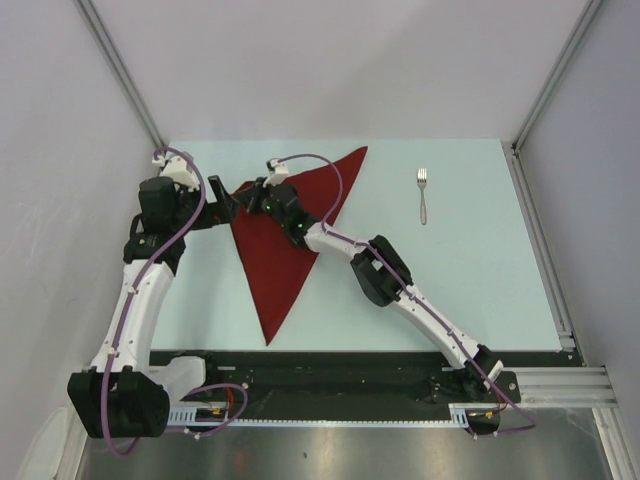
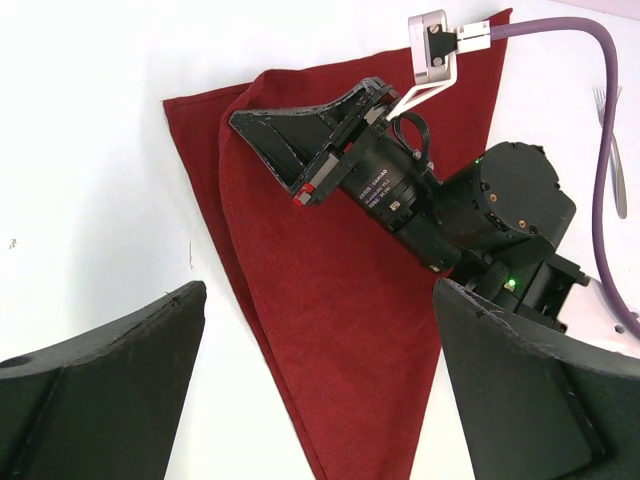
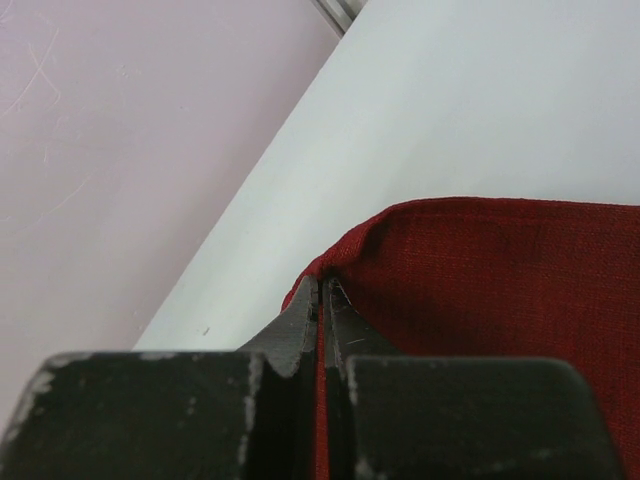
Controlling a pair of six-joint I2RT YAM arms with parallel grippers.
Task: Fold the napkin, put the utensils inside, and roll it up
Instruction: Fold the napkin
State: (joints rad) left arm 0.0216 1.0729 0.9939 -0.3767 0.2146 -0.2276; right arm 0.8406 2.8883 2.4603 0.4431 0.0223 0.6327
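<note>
The dark red napkin (image 1: 285, 250) lies folded into a triangle on the pale table, its long point toward the near edge. My right gripper (image 1: 246, 194) is shut on the napkin's left corner, which is lifted slightly into a fold. In the right wrist view the fingertips (image 3: 310, 305) pinch the red edge of the napkin (image 3: 500, 290). My left gripper (image 1: 222, 200) hovers just left of that corner, open; its wrist view has the napkin (image 2: 340, 300) between wide-apart fingers (image 2: 110, 390) and the right gripper (image 2: 250, 125) beyond. The fork (image 1: 422, 195) lies apart at the back right, with nearly all of it (image 2: 612, 150) in the left wrist view.
The table (image 1: 470, 280) is bounded by grey walls at the left, back and right, with a metal rail (image 1: 540, 250) along its right edge. The arms' base rail (image 1: 350, 385) runs along the near edge. The right arm's forearm (image 1: 380, 270) stretches diagonally over the table's middle.
</note>
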